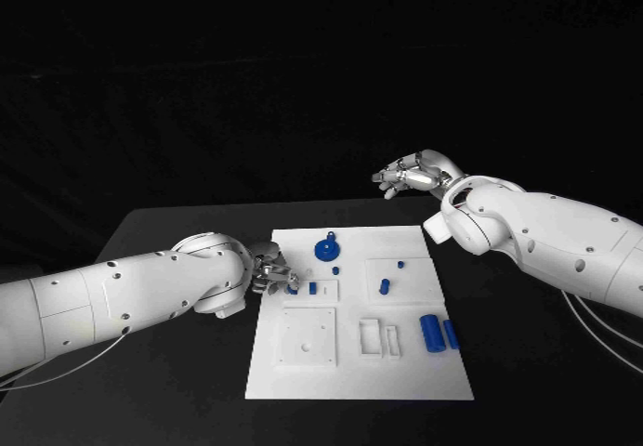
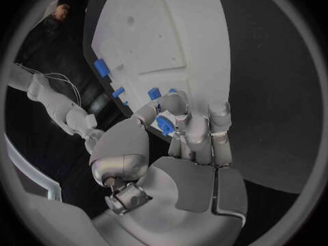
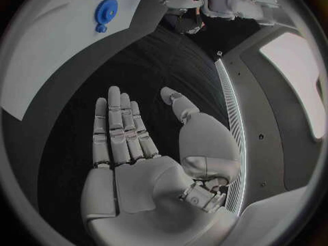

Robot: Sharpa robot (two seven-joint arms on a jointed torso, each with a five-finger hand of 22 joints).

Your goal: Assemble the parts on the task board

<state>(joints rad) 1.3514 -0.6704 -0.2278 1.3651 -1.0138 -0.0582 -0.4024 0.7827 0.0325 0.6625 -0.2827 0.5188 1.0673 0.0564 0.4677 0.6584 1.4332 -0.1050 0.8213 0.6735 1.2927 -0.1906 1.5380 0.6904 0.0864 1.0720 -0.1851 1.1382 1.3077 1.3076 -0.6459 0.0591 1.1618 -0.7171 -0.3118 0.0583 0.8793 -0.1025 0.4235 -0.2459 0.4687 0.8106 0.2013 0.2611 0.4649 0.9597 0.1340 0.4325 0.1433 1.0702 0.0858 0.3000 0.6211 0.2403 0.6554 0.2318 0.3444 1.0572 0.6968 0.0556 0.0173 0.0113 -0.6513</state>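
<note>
The white task board (image 1: 360, 367) is lying in the middle of the black bench (image 1: 175, 372), its long side running from twelve to six o'clock in the head view. The left robot hand (image 1: 272, 269) is sitting at the board's nine o'clock edge, fingers curled in and pinching a small blue piece (image 2: 165, 124) between thumb and fingers; the left wrist view is showing that piece held just above the board's edge. Just beside those fingers, two more short blue pieces (image 1: 303, 289) are standing on the board.

Toward twelve o'clock on the board, a round blue disc with a small tab (image 1: 326, 248) is lying flat, with a tiny blue peg (image 1: 336, 270) just below it. Near the centre right, a slim blue pin (image 1: 384, 285) is standing in a square recess, and another small blue bit (image 1: 398, 266) is sitting at that recess's upper edge. At about four o'clock, two blue cylinders (image 1: 439, 333) are lying side by side, touching or nearly so.

The right robot hand (image 1: 414, 174) is hovering well apart from the board, beyond its one o'clock corner, off the bench's far edge. In the right wrist view its fingers (image 3: 119, 128) are stretched out straight with the thumb held apart, holding nothing.
</note>
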